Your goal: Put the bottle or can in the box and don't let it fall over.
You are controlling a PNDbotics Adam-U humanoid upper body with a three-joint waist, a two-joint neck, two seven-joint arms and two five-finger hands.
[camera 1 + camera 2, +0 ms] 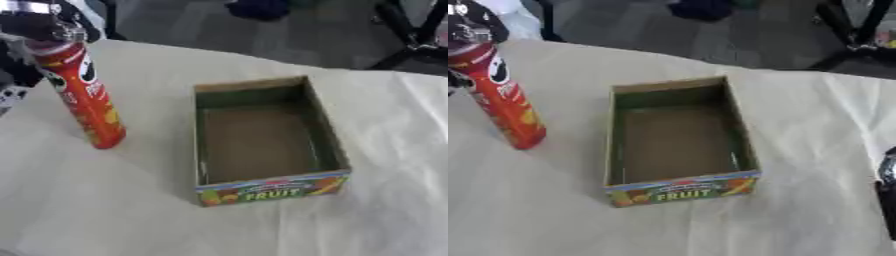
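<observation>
A pale cloth (pixel 105 210), lightly creased, covers the table, and on it stands an open cardboard box (pixel 262 137) with dark green inner walls, a plain brown floor and a printed front panel reading "FRUIT", nothing lying between it and the can. The tall red crisp can (pixel 83 95), a slim cylinder with printed label, tilts with its base on the cloth well left of the box, its top held by the left hand (pixel 39 22), whose black and silver fingers curl over the cap. Only a dark sliver of the right hand (pixel 888 195) shows at the right edge of the right eye view, and I cannot tell how its fingers stand.
</observation>
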